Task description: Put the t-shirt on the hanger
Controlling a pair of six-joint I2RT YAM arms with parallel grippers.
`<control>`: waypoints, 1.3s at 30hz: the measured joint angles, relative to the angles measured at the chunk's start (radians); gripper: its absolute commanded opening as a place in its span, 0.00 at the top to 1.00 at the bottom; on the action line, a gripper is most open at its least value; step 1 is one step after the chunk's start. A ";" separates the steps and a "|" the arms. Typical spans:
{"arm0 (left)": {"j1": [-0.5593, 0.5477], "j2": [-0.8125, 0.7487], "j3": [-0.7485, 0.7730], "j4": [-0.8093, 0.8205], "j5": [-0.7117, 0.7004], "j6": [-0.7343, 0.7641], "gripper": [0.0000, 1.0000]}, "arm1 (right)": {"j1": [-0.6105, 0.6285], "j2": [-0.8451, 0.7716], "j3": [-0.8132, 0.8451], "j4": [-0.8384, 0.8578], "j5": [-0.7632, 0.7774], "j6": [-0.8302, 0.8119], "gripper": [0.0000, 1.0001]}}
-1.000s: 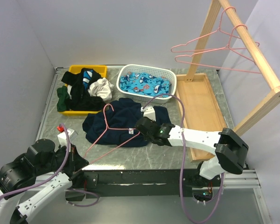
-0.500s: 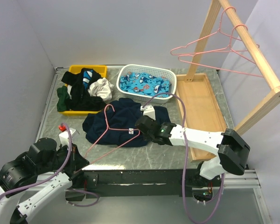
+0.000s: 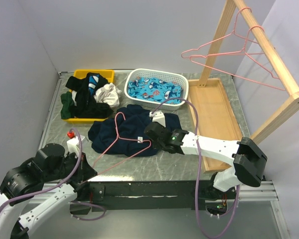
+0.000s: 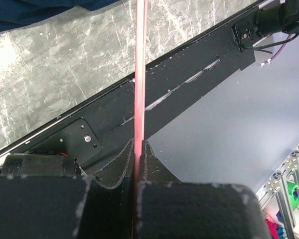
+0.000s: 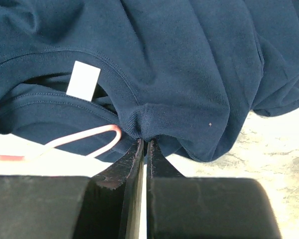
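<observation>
Left pincer (image 4: 138, 149) clamped on the hanger (image 4: 139, 69) wire. Right pincer (image 5: 145, 147) pinches the t-shirt (image 5: 189, 69) collar edge. The hanger's bent end sits just left of it.

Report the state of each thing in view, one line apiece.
t-shirt: crumpled on the table, not on the hanger.
hanger: lying across the t-shirt, one end gripped.
left gripper: shut on hanger.
right gripper: shut on t-shirt.
spare hangers: hung on the rack.
bin: heaped with clothes.
basket: holding printed fabric.

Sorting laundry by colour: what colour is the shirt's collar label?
The label is white; right wrist view.
</observation>
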 measured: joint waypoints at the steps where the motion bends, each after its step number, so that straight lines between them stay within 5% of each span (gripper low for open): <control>1: 0.000 0.004 0.000 0.003 0.000 0.000 0.99 | 0.000 0.000 0.000 0.000 -0.001 -0.003 1.00; 20: -0.014 0.098 0.018 0.100 0.011 0.019 0.99 | -0.006 -0.003 0.087 -0.057 -0.020 -0.046 1.00; 28: -0.014 0.126 0.000 0.274 -0.033 0.045 0.99 | -0.017 0.003 0.383 -0.121 -0.082 -0.120 1.00; 39: -0.014 -0.060 -0.277 0.703 -0.115 -0.008 0.99 | 0.011 0.071 0.724 -0.167 -0.261 -0.185 1.00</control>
